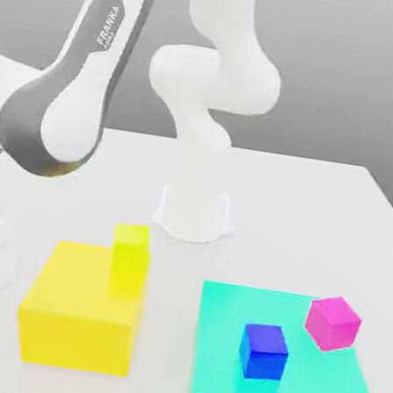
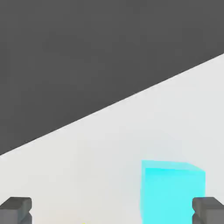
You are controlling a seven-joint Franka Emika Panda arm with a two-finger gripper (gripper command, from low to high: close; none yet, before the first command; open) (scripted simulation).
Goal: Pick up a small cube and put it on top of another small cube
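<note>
White desk [image 1: 323,201], grey backdrop. Hand [image 2: 112,210] spread wide, empty, lined up over small cyan cube [image 2: 173,190], probably for grasp.

Small cube [image 2: 172,191] smooth, matt cyan (plastic-like); table [image 1: 322,210] matt white.

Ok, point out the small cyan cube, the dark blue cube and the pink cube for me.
small cyan cube [image 2: 173,192], hand view, on its front face.
dark blue cube [image 1: 264,352], exterior view, on its front face.
pink cube [image 1: 333,322], exterior view, near its middle.
</note>
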